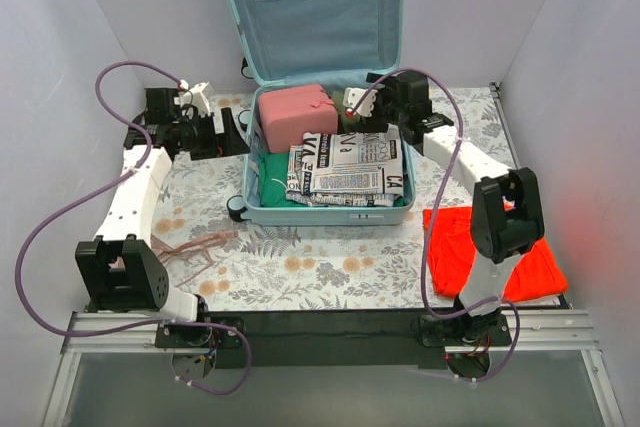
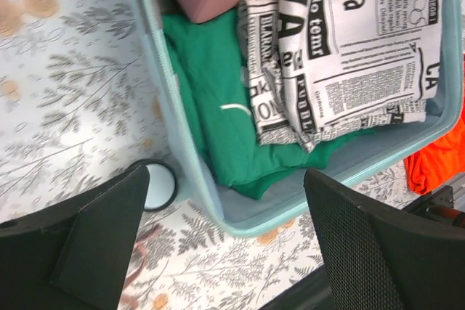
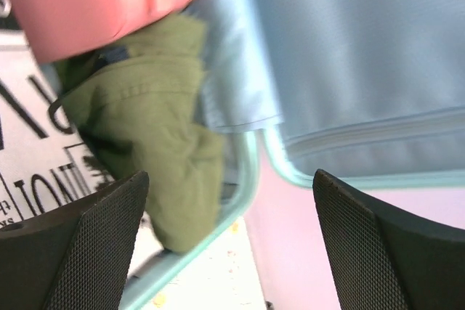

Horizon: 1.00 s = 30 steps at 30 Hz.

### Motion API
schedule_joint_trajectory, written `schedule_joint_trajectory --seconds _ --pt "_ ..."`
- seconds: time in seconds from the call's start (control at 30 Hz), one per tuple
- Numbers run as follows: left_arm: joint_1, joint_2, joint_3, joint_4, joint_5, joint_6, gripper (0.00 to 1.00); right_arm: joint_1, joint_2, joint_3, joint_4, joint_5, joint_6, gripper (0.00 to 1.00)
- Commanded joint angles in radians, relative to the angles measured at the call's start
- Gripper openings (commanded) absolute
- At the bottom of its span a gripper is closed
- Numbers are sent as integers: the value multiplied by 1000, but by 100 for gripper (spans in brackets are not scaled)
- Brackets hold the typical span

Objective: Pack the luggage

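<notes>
Mint luggage (image 1: 325,215) open (mostly filled).

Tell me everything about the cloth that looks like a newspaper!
The newspaper-print cloth is white fabric covered in black letters, headlines and columns. It is folded into a flat stack of a few layers with slightly uneven edges. It lies in the lower half of the open luggage, toward the right side, resting on a green garment. Its far left corner reaches the pink pouch.

Your pale mint hard-shell suitcase (image 1: 330,215) looks like smooth plastic, its grey-blue lining (image 1: 320,7) matt fabric. The folded newsprint-patterned garment (image 1: 350,172) is soft matt cloth.
</notes>
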Motion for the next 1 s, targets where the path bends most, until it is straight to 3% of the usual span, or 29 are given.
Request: schedule_joint_trajectory --seconds 0.0,0.07,0.2,0.3,0.43,0.73,0.83,0.97 --pt "76 -73 34 -155 17 99 87 -2 -113 5 -18 -18 66 98" --pt "130 -111 27 -219 26 168 89 -5 -162 2 -34 -13 104 98" --pt "182 -139 -30 -466 -55 540 90 -1 -243 -1 -112 -33 236 98" --pt "309 -144 -61 -577 -92 811 91 12 -299 -10 -182 -28 300 98" --pt "469 -136 -127 -626 -187 965 91 30 -362 -56 -264 -18 365 98" --pt "704 -67 -203 -557 -206 1096 93 47 -489 -169 -320 -2 413 98" --pt "727 -64 -285 -510 -216 1148 93 47 -515 -186 -328 4 417 98" --pt "728 -73 -383 -331 -241 1159 93 50 -526 -182 -345 15 437 98"
